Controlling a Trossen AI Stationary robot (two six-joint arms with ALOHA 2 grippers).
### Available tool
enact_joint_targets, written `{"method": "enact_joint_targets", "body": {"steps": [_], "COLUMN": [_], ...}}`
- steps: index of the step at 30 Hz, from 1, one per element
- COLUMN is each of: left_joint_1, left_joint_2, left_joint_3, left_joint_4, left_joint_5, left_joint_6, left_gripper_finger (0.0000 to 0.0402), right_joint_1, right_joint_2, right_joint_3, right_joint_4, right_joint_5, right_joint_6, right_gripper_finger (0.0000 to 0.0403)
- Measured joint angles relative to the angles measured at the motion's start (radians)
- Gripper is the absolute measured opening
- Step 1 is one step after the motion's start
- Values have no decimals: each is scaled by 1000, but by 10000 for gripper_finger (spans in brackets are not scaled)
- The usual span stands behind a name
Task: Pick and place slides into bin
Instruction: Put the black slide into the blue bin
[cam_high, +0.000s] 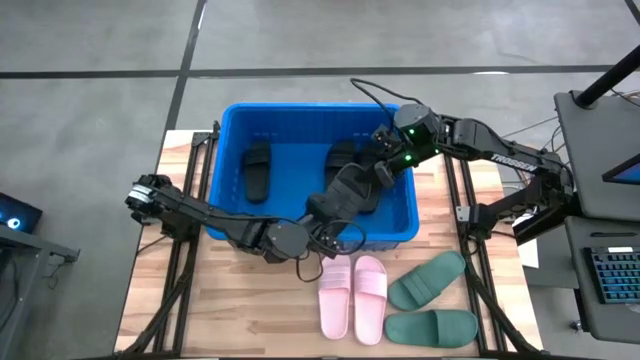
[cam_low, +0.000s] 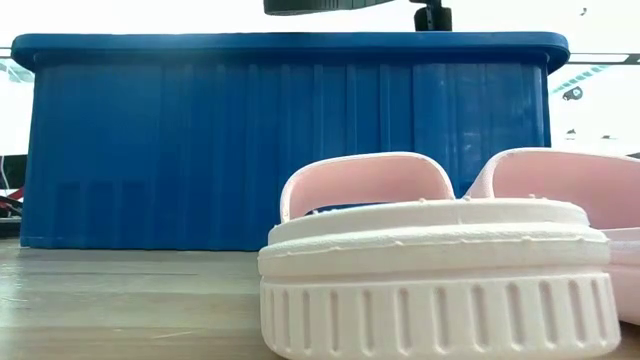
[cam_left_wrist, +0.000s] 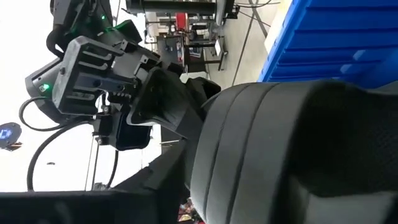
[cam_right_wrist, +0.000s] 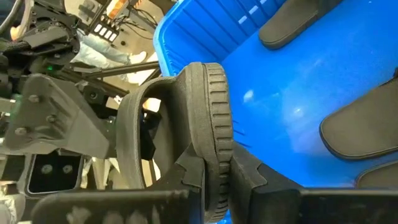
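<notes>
Both grippers meet over the blue bin (cam_high: 232, 120) on one black slide (cam_high: 352, 188): the right gripper (cam_high: 384, 172) pinches its sole edge, and the left gripper (cam_high: 330, 203) is on its other end, finger state indeterminate. Three other black slides lie inside; pink slides (cam_high: 353, 296) and green slides (cam_high: 430, 303) rest on the table (cam_high: 240, 300).

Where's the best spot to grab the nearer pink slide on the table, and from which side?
Probably the wide strap of the pink slide, taken from above. It lies flat, sole down, beside its pair, and the strap arches over an open toe, so one finger can slip under it. Come down on the outer side, away from the other pink slide.
</notes>
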Motion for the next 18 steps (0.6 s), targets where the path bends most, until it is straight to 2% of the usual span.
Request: {"method": "enact_joint_targets", "body": {"steps": [8,13,18], "left_joint_1": [6,7,7], "left_joint_2": [-1,-3,-7], "left_joint_3": [5,5,4], "left_joint_4": [36,64,70], "left_joint_5": [-1,-13,-105], "left_joint_6": [-133,-128,-140], "left_gripper_finger": [13,3,1], "right_joint_1": [-1,-1,-3], "right_joint_2": [-1,-2,-2], "right_joint_3": [0,2,6], "right_joint_4": [22,48,54], "right_joint_5": [4,5,44], "right_joint_6": [-21,-94,-197], "right_gripper_finger": [24,36,114]}}
